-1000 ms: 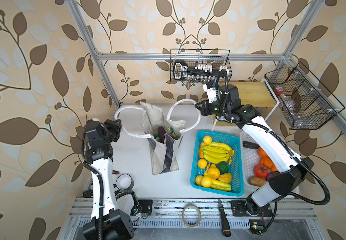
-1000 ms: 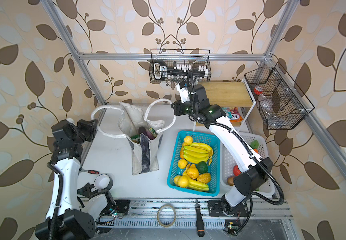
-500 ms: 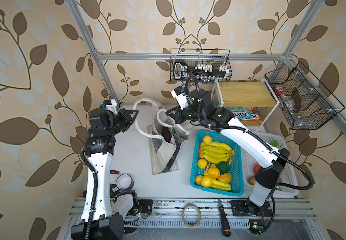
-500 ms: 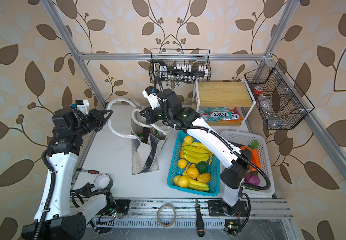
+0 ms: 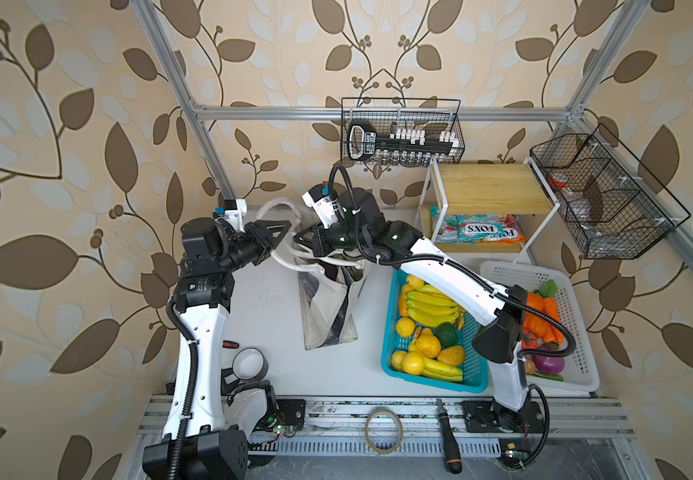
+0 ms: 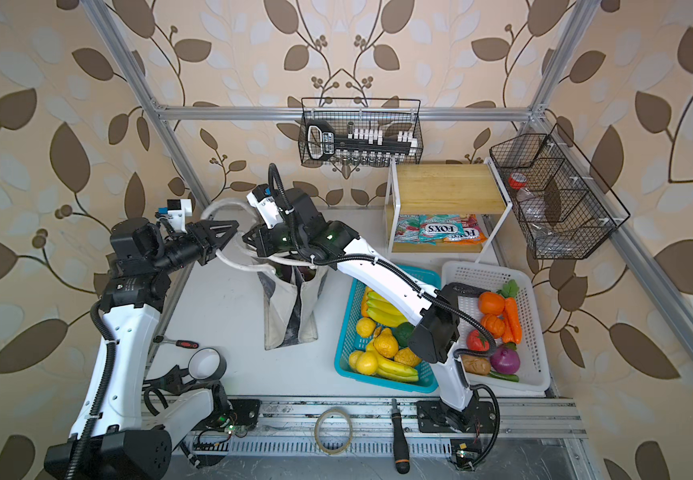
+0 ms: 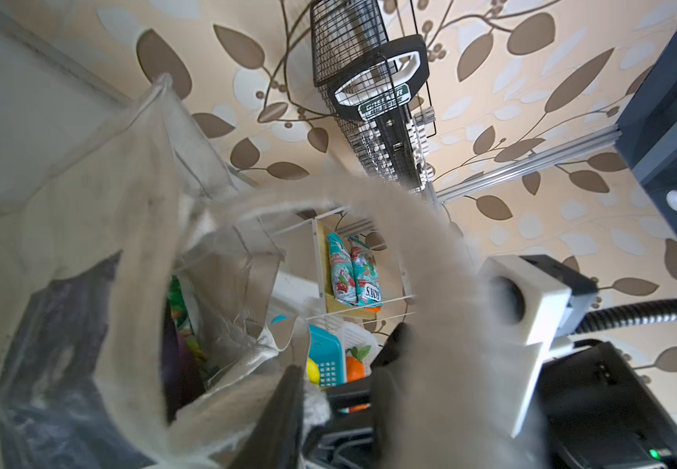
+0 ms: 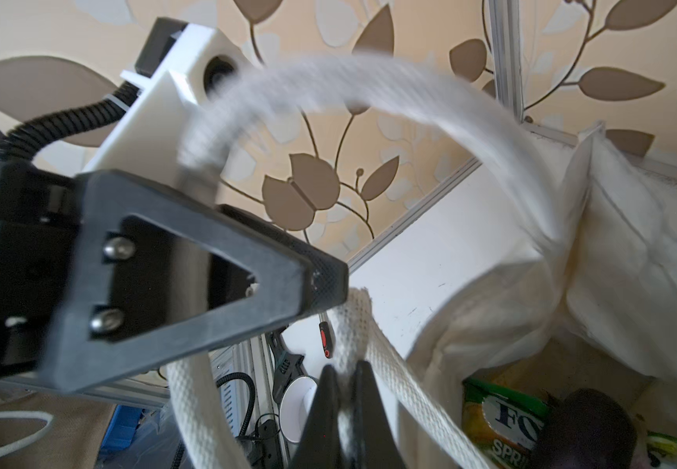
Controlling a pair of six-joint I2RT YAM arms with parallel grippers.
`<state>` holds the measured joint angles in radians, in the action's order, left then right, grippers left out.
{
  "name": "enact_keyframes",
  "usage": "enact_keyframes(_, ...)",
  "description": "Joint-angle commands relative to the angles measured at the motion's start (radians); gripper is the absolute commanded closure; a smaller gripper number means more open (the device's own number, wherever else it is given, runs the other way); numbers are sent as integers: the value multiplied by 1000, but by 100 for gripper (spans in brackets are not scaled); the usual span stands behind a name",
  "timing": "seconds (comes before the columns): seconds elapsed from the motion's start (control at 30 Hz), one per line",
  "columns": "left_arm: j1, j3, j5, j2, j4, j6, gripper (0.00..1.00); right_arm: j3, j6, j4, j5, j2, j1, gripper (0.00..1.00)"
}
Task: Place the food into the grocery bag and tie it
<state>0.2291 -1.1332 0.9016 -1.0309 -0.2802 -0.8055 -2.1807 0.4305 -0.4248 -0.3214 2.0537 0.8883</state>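
Right wrist view shows the right hand with its fingers pressed together on a white woven strap handle of the grocery bag, the webbing pinched right at the tips. Close beside it, the left hand points toward the bag's mouth. In the left wrist view its two fingers stand apart with a frayed bit of webbing between them; whether that webbing touches either pad cannot be told. A second strap arcs, blurred, over the left hand to the bag's rim. Down inside the open bag a green-and-yellow snack packet and a dark purple eggplant lie side by side. In both top views the bag stands upright on the white worktop, between the left arm and the blue basket, which holds yellow bananas and other toy fruit. Both hands meet above the bag's mouth at its far end. Past the blue basket sits a white basket of toy vegetables, and blue-and-red FOX'S packets lie on the lower shelf of the wooden-topped rack.
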Motion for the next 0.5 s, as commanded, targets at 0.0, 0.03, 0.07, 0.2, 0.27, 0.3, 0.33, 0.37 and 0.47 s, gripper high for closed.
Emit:
enact_keyframes(0.0, -11, 58, 56, -10, 38, -7, 38, -3, 49, 74, -46, 37, 14, 100)
enact_keyframes(0.03, -10, 67, 51, -3, 33, -1, 31, 2, 51, 76, -43, 40, 10, 100)
enact_keyframes(0.07, -10, 76, 49, 5, 33, 0, 24, 9, 56, 81, -45, 44, 6, 100)
enact_keyframes(0.2, -11, 102, 0, 22, 28, 18, 16, 19, 69, 94, -78, 56, -5, 100)
enact_keyframes(0.27, -11, 94, -12, 12, -17, 36, 10, 32, 60, 114, -82, 47, -5, 100)
enact_keyframes(0.3, -10, 77, -34, 5, -79, 52, 7, 35, 53, 121, -86, 40, -6, 100)
enact_keyframes(0.33, -11, 66, -41, 2, -108, 63, 6, 34, 51, 124, -92, 39, -6, 100)
enact_keyframes(0.37, -11, 63, -37, 7, -112, 63, 5, 27, 52, 125, -101, 41, -7, 100)
enact_keyframes(0.47, -11, 46, -50, 51, -131, 58, 6, 18, 74, 137, -124, 47, -14, 100)
